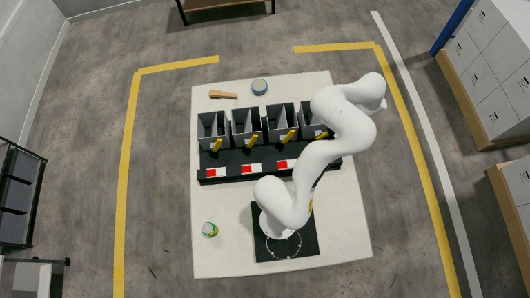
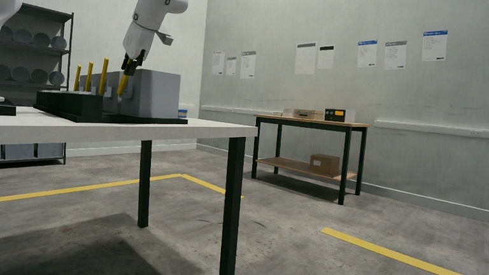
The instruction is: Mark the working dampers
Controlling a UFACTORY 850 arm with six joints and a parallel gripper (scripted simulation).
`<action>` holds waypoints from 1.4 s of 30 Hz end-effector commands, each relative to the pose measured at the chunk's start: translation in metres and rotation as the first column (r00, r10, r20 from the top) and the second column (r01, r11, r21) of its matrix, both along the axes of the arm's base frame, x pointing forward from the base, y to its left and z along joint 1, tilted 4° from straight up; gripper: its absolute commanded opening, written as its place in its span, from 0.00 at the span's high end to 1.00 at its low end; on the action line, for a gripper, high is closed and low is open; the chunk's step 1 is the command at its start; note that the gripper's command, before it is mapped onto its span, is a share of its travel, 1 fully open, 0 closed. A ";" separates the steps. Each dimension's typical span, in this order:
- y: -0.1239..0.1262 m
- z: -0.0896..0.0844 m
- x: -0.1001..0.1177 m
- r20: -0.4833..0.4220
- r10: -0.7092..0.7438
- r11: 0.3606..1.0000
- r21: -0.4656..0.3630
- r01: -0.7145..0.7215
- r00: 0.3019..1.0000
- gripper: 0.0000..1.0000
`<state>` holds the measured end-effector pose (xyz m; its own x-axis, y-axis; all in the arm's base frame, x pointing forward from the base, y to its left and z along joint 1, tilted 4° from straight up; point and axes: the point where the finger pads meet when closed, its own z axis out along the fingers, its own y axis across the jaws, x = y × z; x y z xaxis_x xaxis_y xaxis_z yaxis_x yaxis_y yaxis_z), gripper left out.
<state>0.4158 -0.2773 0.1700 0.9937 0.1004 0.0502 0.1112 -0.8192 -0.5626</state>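
Observation:
Four grey duct dampers stand in a row on a black base (image 1: 269,160): the first (image 1: 212,125), second (image 1: 246,121), third (image 1: 281,116) and fourth (image 1: 310,116), each with a yellow lever in front. My gripper (image 2: 130,65) is shut on the top of the fourth damper's yellow lever (image 2: 122,84), which leans more than the other three levers (image 2: 90,75). In the overhead view this lever (image 1: 322,135) pokes out from under my arm, which hides the gripper. The first slider (image 1: 216,172), second slider (image 1: 251,168) and third slider (image 1: 286,163) show red. My arm hides the fourth slider.
A wooden tool (image 1: 222,94) and a blue-rimmed round tin (image 1: 259,86) lie behind the dampers. A green can (image 1: 210,229) stands at the front left, near my base (image 1: 281,236). The table's right edge runs close beside the fourth damper.

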 end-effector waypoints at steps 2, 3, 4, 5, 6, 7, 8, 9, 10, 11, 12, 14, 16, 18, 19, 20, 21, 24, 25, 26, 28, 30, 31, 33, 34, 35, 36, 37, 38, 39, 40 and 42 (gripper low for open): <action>-0.001 0.000 0.001 0.000 0.001 1.000 0.012 -0.001 1.000 0.81; -0.002 0.000 0.001 0.000 0.001 1.000 0.013 -0.001 1.000 0.81; -0.002 0.000 0.001 0.000 0.001 1.000 0.014 -0.001 1.000 0.81; -0.002 0.000 0.001 -0.001 0.001 1.000 0.015 -0.001 1.000 0.81; -0.002 0.000 0.001 -0.001 0.001 1.000 0.016 -0.001 1.000 0.81; -0.002 0.000 0.001 -0.001 0.001 1.000 0.016 -0.001 1.000 0.81; -0.002 0.000 0.001 -0.001 0.001 1.000 0.017 -0.001 1.000 0.81; -0.002 0.000 0.001 -0.001 0.001 1.000 0.017 -0.001 1.000 0.81; -0.002 0.000 0.001 -0.001 0.001 1.000 0.017 -0.001 1.000 0.81; -0.002 0.000 0.001 -0.001 0.001 1.000 0.017 -0.001 1.000 0.81; -0.002 0.000 0.001 -0.001 0.001 1.000 0.017 -0.001 1.000 0.81; -0.002 0.000 0.001 -0.001 0.001 1.000 0.017 -0.001 1.000 0.81; -0.002 0.000 0.001 -0.001 0.001 1.000 0.017 -0.001 1.000 0.81; -0.002 0.000 0.001 -0.001 0.001 1.000 0.017 -0.001 1.000 0.81; -0.002 0.000 0.001 -0.001 0.001 1.000 0.017 -0.001 1.000 0.81; -0.002 0.000 0.001 -0.001 0.001 1.000 0.017 -0.001 1.000 0.81; -0.002 0.000 0.001 -0.001 0.001 1.000 0.017 -0.001 1.000 0.81; -0.002 0.000 0.001 -0.001 0.001 1.000 0.017 -0.001 1.000 0.81; -0.002 0.000 0.001 -0.001 0.001 1.000 0.017 -0.001 1.000 0.81; -0.002 0.000 0.001 -0.001 0.001 1.000 0.017 -0.001 1.000 0.81; -0.002 0.000 0.001 -0.001 0.001 1.000 0.017 -0.001 1.000 0.77; -0.002 0.000 0.001 -0.001 0.001 1.000 0.017 -0.001 1.000 0.77; -0.002 0.000 0.001 -0.001 0.001 1.000 0.017 -0.001 1.000 0.73; -0.002 0.000 0.001 -0.001 0.001 1.000 0.017 -0.001 1.000 0.73; -0.002 0.000 0.001 -0.001 0.001 1.000 0.017 -0.001 1.000 0.73; -0.002 0.000 0.001 -0.001 0.001 1.000 0.017 -0.001 1.000 0.73; -0.002 0.000 0.001 -0.001 0.001 1.000 0.017 -0.001 1.000 0.69; -0.002 0.000 0.001 -0.001 0.001 1.000 0.017 -0.001 1.000 0.69; -0.002 0.000 0.001 -0.001 0.001 1.000 0.017 -0.001 1.000 0.69; -0.002 0.000 0.001 -0.001 0.001 1.000 0.017 -0.001 1.000 0.65; -0.002 0.000 0.001 -0.001 0.001 1.000 0.017 -0.001 1.000 0.65; -0.002 0.000 0.001 -0.001 0.001 1.000 0.017 -0.001 1.000 0.61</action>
<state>0.4160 -0.2789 0.1690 0.9937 0.1006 0.0501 0.1110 -0.8086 -0.5778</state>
